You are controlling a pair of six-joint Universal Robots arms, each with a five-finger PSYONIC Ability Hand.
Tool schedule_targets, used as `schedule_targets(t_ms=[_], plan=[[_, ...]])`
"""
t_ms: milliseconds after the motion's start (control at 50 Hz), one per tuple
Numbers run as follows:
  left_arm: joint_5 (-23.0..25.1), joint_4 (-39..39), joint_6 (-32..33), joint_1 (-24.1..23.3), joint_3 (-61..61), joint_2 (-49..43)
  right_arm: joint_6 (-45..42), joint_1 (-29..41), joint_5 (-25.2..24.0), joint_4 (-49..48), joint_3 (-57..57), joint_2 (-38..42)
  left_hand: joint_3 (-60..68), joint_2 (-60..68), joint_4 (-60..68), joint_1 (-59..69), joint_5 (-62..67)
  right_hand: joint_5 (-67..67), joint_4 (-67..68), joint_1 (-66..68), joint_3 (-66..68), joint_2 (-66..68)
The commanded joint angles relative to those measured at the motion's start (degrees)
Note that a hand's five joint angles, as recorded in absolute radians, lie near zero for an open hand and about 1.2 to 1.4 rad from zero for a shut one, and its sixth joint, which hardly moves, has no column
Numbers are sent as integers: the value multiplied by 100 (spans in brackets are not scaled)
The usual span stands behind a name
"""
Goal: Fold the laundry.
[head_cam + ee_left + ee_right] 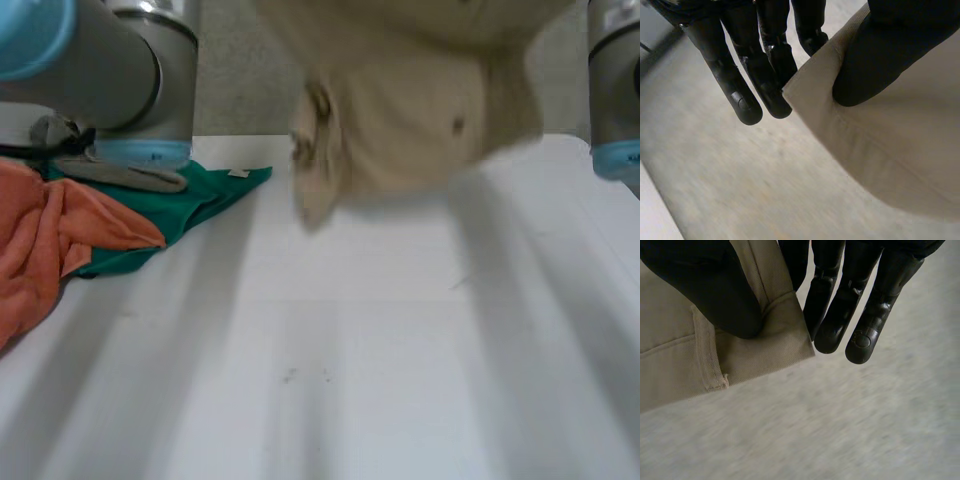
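The left hand (762, 75) grips a corner of the beige garment (900, 150): its thumb (875, 60) presses down on the cloth from one side, and its straight fingers (740, 95) lie against the other side, their tips reaching just past the cloth's folded edge. The right hand (840, 305) grips the garment (670, 365) the same way. Its thumb (715, 285) bears on a stitched corner close to a seam, and its fingers (865, 325) run straight behind the cloth and reach beyond the hem. Both hands are therefore closed on the garment in a pinch, each at its own corner, with pale speckled floor beyond their fingertips. In the head view the beige garment (400, 90) hangs between the left arm (100, 70) and the right arm (615, 80). It is lifted clear of the white bench (400, 350), and its lower edge is bunched and uneven above the far part of the surface. A small dark spot, perhaps a button, shows on its front. Beside the left arm a green cloth (200, 200) lies flat on the bench with one corner pointing toward the hanging garment. A crumpled orange cloth (50, 240) lies partly over the green one, and a strip of grey cloth (130, 175) rests on the green one under the left arm's blue cap.
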Motion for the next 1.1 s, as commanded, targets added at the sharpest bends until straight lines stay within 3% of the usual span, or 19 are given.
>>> schedule_targets(t_ms=[20, 220, 440, 520, 640, 800, 900, 1020, 1060, 1080, 1100], plan=[[40, -235, -232, -52, -804, 109, -3, 215, -19, 16, 105, 62, 1171, 1135, 1124, 1460, 1256, 1296, 1208, 2343, 1239, 1267], [75, -226, -311, -87, -2947, 92, 295, 233, -28, 648, 1369, 694, 1171, 1135, 1124, 1460, 1256, 1296, 1208, 2343, 1239, 1267], [31, -533, -531, -369, -4267, -419, 515, 198, -20, 1158, 2601, 1108, 1171, 1135, 1124, 1460, 1256, 1296, 1208, 2343, 1239, 1267], [-57, -1139, -540, -395, -4654, 98, 445, 224, -28, 1702, 2926, 775, 1171, 1135, 1124, 1460, 1256, 1296, 1208, 2343, 1239, 1267], [-391, -2465, -522, -404, -5287, 1127, 445, 198, -55, 3319, 3322, 89, 1171, 1135, 1124, 1460, 1256, 1296, 1208, 2343, 1239, 1267], [-470, -4617, -522, -922, -5963, 1708, 122, 154, -107, 5006, 4208, -859, 1171, 1135, 1124, 1460, 1256, 1296, 1208, 2343, 1239, 1267], [-435, -5209, -566, -1107, -6167, 1787, -591, 66, -99, 5281, 4912, -1238, 1171, 1135, 1124, 1460, 1256, 1296, 1208, 2343, 1239, 1267], [-435, -5105, -584, -1160, -5852, 2120, -671, -39, -221, 5132, 5221, -1371, 1171, 1135, 1124, 1460, 1256, 1296, 1208, 2343, 1239, 1267], [-435, -5025, -575, -1151, -5702, 2191, -671, -101, -274, 5035, 5221, -1371, -2506, -2542, -2553, -2217, -2420, 1296, 1208, 2343, 1239, 1267], [-435, -4920, -566, -1142, -5553, 2244, -671, -188, -327, 4921, 5221, -1371, -5492, -5528, -5539, -5203, -5406, 1296, 1208, 2343, 1239, 1267], [-435, -4867, -566, -1142, -5482, 2270, -671, -241, -362, 4859, 5221, -1379, -5588, -5624, -5635, -5299, -5503, 1296, 1208, 2343, 1239, 1267]])
